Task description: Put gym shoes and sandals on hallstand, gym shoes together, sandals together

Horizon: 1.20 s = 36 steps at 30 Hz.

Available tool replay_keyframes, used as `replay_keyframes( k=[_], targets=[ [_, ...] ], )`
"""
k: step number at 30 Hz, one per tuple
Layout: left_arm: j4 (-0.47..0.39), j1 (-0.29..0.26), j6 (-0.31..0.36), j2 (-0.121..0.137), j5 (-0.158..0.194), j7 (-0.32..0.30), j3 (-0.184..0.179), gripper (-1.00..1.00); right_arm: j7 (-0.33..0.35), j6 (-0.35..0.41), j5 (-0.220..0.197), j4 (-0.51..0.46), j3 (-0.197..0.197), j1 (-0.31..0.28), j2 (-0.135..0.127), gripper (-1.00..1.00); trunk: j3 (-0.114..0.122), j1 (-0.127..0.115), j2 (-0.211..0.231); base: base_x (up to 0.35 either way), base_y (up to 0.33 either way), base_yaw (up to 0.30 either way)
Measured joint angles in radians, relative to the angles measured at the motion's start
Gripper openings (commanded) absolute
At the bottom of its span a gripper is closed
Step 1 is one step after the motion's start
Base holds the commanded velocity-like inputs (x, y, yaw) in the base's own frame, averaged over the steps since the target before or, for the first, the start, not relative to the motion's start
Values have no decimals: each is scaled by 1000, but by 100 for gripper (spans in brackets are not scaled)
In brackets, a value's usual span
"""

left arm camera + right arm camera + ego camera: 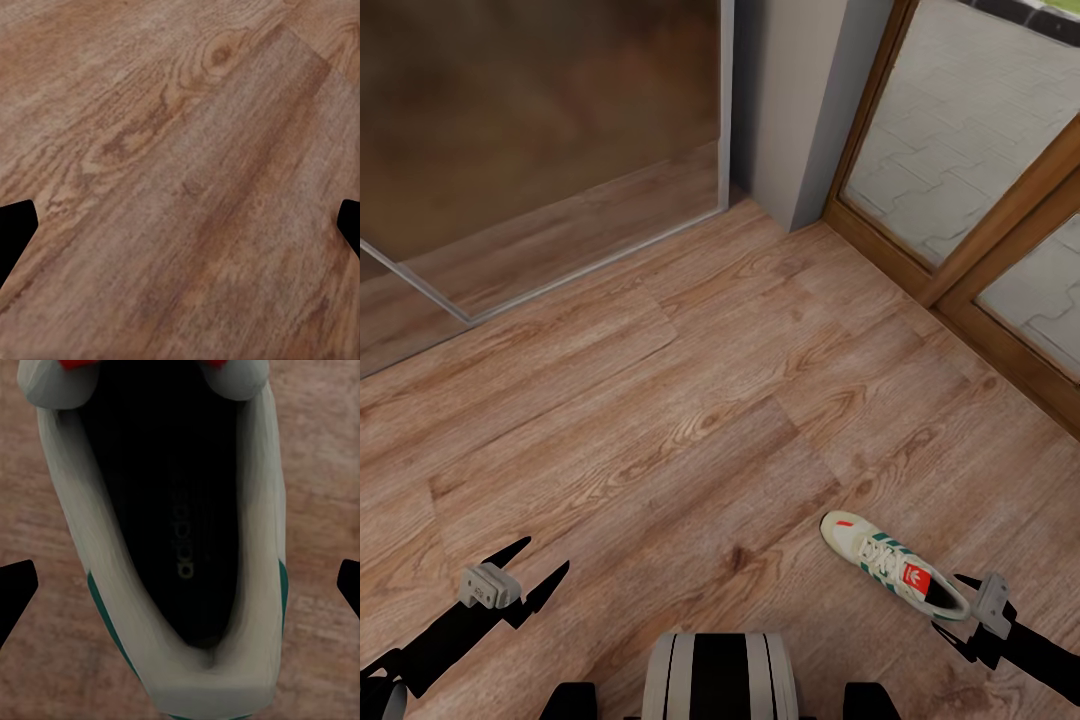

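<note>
Right gripper [966, 606] open above gym shoe [893, 565].

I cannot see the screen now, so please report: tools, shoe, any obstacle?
Left tool open over bare floor. Right tool open, at heel of gym shoe. Shoe upright on floor, ungrasped. No obstacle seen near it.

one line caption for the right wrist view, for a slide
Open right gripper poised directly above a gym shoe's opening on the corridor floor.

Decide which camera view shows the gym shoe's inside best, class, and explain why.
The right wrist view: it looks straight down into the gym shoe, lettered insole visible. The head view shows the whole shoe small, beside the right claw. The left wrist view shows floor.
</note>
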Motion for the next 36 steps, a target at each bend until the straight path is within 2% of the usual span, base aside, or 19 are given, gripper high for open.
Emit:
replay_keyframes(
  k=[36],
  targets=[
    [0,0,0,0,0,0,0,100,-39,1,1,0,0,0,0,100,-2,0,0,0,0,0]
  ],
)
